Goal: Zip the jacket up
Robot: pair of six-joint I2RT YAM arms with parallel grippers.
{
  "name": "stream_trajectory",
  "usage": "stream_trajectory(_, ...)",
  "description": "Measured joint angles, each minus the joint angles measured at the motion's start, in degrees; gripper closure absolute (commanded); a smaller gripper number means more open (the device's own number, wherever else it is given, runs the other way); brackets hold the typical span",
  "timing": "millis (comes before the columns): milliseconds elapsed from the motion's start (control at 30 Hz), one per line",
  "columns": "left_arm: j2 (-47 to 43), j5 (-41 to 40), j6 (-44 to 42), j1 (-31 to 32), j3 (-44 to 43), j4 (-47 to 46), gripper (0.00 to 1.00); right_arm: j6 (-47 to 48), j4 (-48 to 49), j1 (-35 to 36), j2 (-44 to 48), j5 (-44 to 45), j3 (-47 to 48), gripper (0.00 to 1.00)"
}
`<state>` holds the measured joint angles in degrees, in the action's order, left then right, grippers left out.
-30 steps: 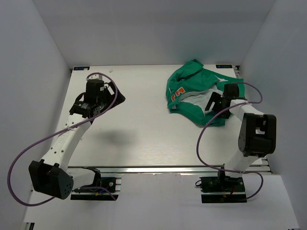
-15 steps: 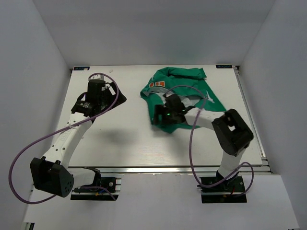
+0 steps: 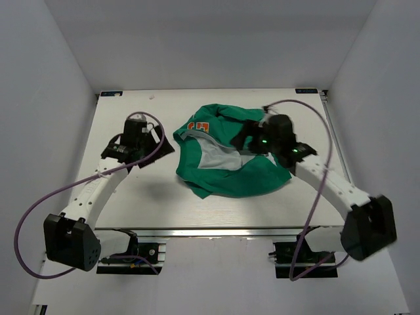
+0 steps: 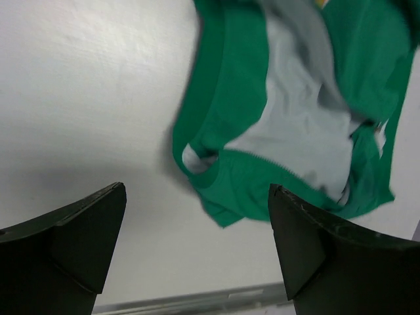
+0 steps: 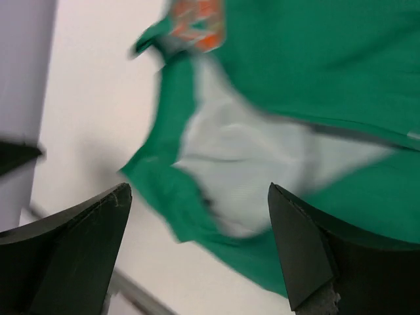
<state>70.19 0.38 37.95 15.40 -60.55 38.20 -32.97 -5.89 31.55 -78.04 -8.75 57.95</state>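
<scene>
A: Starting with the top view. Spotted the jacket [image 3: 226, 164]?

B: Yes. Lies crumpled mid-surface [image 3: 144, 197], between the two arms. Front open, grey lining [image 3: 213, 156] showing, orange letter [image 3: 199, 126] at the far edge. Neither flat nor zipped.

A: And the right jaws?

B: Hanging over the far right part of the heap. Cannot tell from up here whether touching cloth. Left jaws near the heap's left edge, apart from it.

A: On to the left wrist view.

B: Shows the left jaws spread wide, gripping nothing, over bare surface [image 4: 85, 98]. Puts the jacket [image 4: 223, 98] ahead and to the right, lining [image 4: 295, 138] up, green hem curled round it. No slider to be made out.

A: Right wrist view?

B: Blurred. Shows the right jaws wide as well, holding nothing, above the jacket [image 5: 315, 79], with lining [image 5: 243, 164] exposed and the letter [image 5: 197, 20] at the top.

A: So which step?

B: Looks like arranging, well short of any zipping. Judging by the heap, needs spreading out first.

A: And the next move?

B: Probably calls for pinching an edge with each pair of jaws and pulling apart until flat, front up. Then finding both zip ends at the hem and bringing them together. Only after that, pinning the hem with one side and drawing the slider up with the other.
</scene>
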Motion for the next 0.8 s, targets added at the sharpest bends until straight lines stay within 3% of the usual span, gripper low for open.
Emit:
stream_trajectory(133, 0.3, 6.7, -0.2, 3.0, 11.3, -2.8, 0.02, -1.2, -5.2, -12.8, 12.2, 6.6, -11.1, 0.11)
stream_trajectory(300, 3.8, 12.4, 0.9, 10.9, 20.0, -6.3, 0.02, -1.8, -15.8, -18.4, 21.5, 14.4, -21.1, 0.11)
stream_trajectory(433, 7.1, 12.9, 1.9, 11.4, 20.5, -11.1, 0.02, -1.7, -18.8, -23.1, 23.3, 17.2, -24.6, 0.1)
stream_trajectory(567, 12.0, 11.1, 2.3, 11.3, 16.9, -14.4, 0.15, -1.1, -17.3, -25.2, 18.6, 17.1, -25.1, 0.11)
stream_trajectory(600, 13.3, 10.6, 2.3, 11.3, 15.9, -15.2, 0.27, -1.0, -16.2, -25.4, 17.1, 16.9, -25.1, 0.13)
stream_trajectory(633, 14.4, 10.2, 2.5, 11.3, 15.1, -16.0, 0.36, -0.9, -14.8, -25.6, 15.4, 16.7, -25.1, 0.17)
stream_trajectory(667, 15.4, 9.6, 2.5, 11.3, 14.5, -16.9, 0.55, -0.9, -13.5, -25.6, 13.4, 16.3, -25.1, 0.22)
stream_trajectory(733, 17.8, 9.1, 2.7, 11.3, 13.3, -17.4, 0.77, -0.7, -11.1, -25.8, 9.1, 15.8, -24.9, 0.51)
stream_trajectory(767, 18.9, 8.7, 2.7, 11.3, 12.8, -17.6, 0.85, -0.7, -9.7, -25.9, 6.8, 15.6, -24.8, 0.68)
stream_trajectory(800, 19.9, 8.5, 2.8, 11.3, 12.3, -17.6, 1.0, -0.8, -8.4, -26.0, 4.7, 15.4, -24.7, 1.0)
